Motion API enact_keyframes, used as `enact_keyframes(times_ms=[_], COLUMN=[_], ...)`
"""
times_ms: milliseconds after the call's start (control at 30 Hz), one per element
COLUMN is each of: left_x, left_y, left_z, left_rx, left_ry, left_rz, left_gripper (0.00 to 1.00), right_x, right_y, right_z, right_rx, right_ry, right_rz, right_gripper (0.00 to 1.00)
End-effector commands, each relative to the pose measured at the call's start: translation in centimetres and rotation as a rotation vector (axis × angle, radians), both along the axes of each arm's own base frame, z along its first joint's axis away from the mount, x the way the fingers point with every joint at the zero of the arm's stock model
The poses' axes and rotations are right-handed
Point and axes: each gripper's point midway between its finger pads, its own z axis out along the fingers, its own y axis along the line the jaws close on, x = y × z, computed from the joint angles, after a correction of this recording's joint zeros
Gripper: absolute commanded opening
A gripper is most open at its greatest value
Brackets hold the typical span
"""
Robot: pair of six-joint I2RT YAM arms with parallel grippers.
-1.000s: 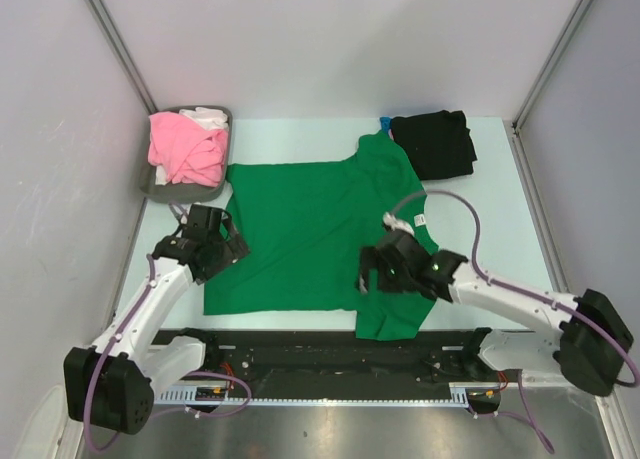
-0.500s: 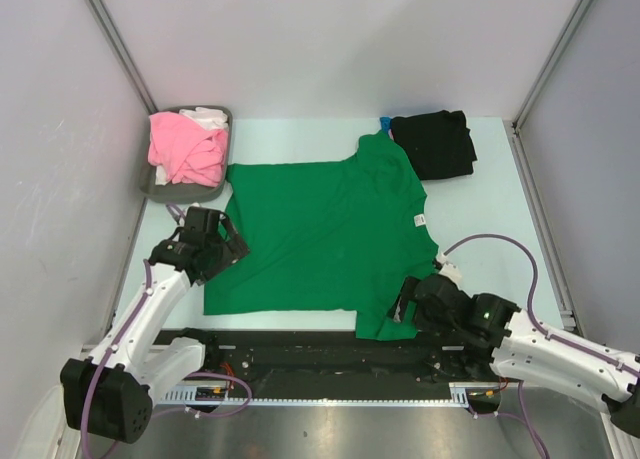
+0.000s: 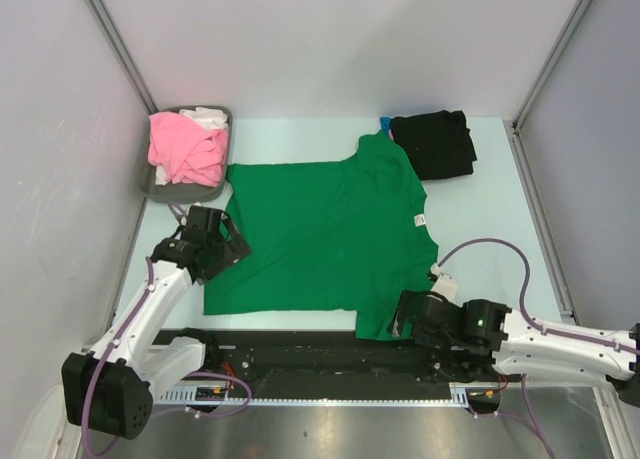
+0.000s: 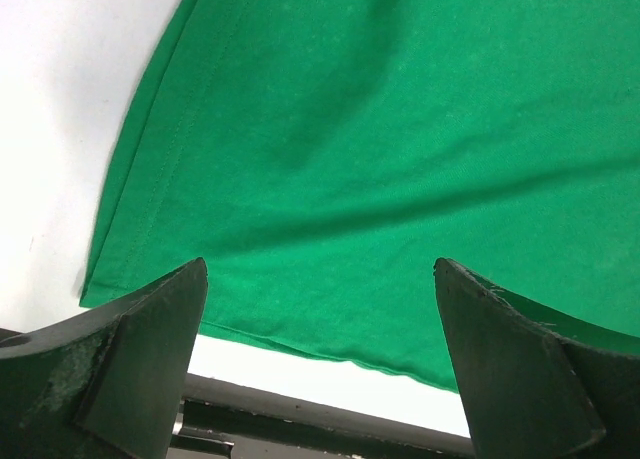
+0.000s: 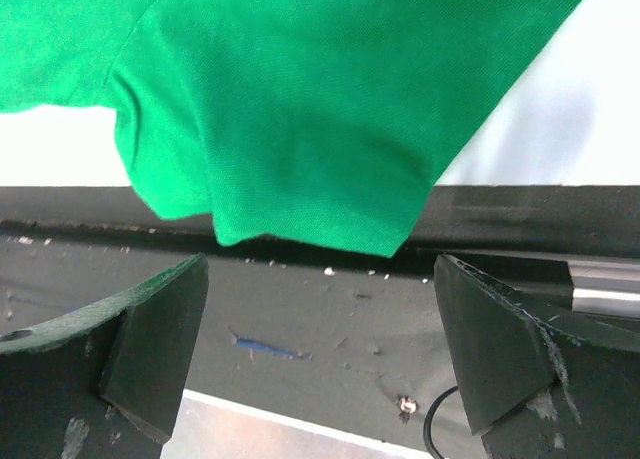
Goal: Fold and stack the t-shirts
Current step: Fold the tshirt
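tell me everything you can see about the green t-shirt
The green t-shirt is plain bright green knit with stitched hems and a small white neck label. It lies spread flat on the pale table, hem left, neck right. Its far sleeve reaches the folded black shirt; its near sleeve droops over the black front rail. The open left gripper sits at its hem, the open right gripper by the near sleeve; neither grips it.
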Motion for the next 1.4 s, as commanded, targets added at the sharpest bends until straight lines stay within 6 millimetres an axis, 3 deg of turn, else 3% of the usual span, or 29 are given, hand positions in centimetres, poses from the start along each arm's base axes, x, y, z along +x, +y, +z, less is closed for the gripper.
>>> enact_keyframes(times_ms=[0,233,467,600,733,900,1133,1233,1367], left_x=[0.5,0.9,0.6,0.3,0.3,0.2,0.2,0.1,-0.1], left_y=[-0.2,-0.1,-0.1,-0.1,-0.2,-0.2,-0.1,-0.2,-0.2], left_z=[-0.3,-0.2,-1.1,-1.7,-1.9,-1.8,-1.9,-2.0,-2.0], left_rx=[-0.002,0.013,0.013,0.011,0.006,0.007,0.007,0.006,0.003], left_ry=[-0.008,-0.007,0.007,0.018,0.019,0.019,0.018,0.020,0.017], left_rz=[0.000,-0.007,-0.007,-0.009,-0.007,-0.009,-0.007,-0.010,-0.012], left_gripper=[1.00,1.00,1.00,1.00,1.00,1.00,1.00,1.00,1.00], right_x=[1.9,3.3,3.1,2.7,2.6,3.2,4.2,4.6,3.1], right_y=[-0.1,1.5,2.1,2.3,2.3,2.3,1.9,1.2,0.1], right_z=[-0.3,-0.8,-0.7,-0.2,0.7,2.3,2.9,2.6,0.8], right_rx=[-0.046,-0.056,-0.031,0.002,0.045,0.093,0.097,0.041,-0.085], right_ry=[-0.075,-0.124,-0.112,-0.100,-0.113,-0.150,-0.206,-0.229,-0.149], right_rz=[-0.065,-0.063,-0.058,-0.053,-0.066,-0.091,-0.140,-0.139,-0.070], right_gripper=[1.00,0.94,0.74,0.71,0.61,0.64,0.64,0.64,0.70])
